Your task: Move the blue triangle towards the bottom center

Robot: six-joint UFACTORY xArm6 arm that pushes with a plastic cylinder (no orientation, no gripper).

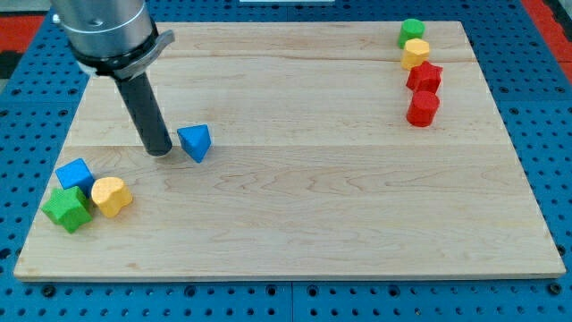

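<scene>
Camera view showed my tip [158, 150], a clawless rod, just beside the blue triangle [195, 142] at its nine o'clock; a push toward five o'clock was judged best started from eleven o'clock.

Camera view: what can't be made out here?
- Arm above the rod: cut off by the view's top edge.
- Gap between my tip and blue triangle: contact unclear.
- Green block and yellow block at the view's top right: too small for shape.
</scene>
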